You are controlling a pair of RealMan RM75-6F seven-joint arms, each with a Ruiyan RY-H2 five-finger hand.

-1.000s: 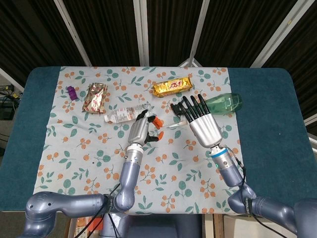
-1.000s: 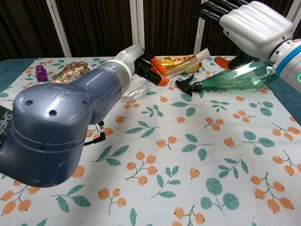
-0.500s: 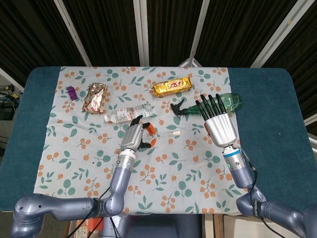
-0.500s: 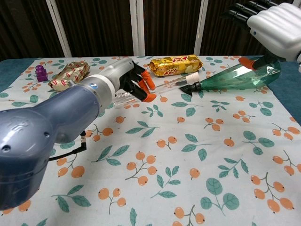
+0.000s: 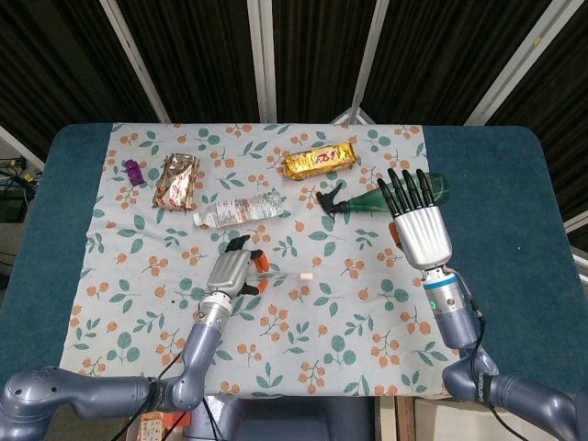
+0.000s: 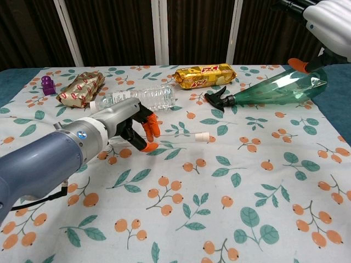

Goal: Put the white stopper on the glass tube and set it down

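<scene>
Head view: glass tube [image 5: 287,274] is held just above the cloth in the left hand's fingers, pointing toward the right hand. Its long axis runs roughly side to side, away from the left hand's fingertips. White stopper [image 5: 307,274] sits at the far end of the tube from that hand; the clear glass is faint here, so whether the stopper is fully seated cannot be confirmed. Left hand is loosely curled, holding the tube. Right hand [image 5: 423,225] is raised, fingers spread and empty, well apart from the tube, with the green spray bottle [image 5: 390,195] beneath its fingers.

Chest view: glass tube [image 6: 178,135] extends from between the left hand's [image 6: 129,127] orange fingertips [image 6: 154,128] toward the right side, just above the cloth. White stopper [image 6: 202,137] caps its far end. Fingers are partly bent, with the tube between them. Only the edge of the right hand [image 6: 332,19] shows, at the top corner, high above the table; its finger state is not readable here.

Judgement: tube appears stoppered but not yet set down; the left hand still holds it should any adjustment be needed.
</scene>
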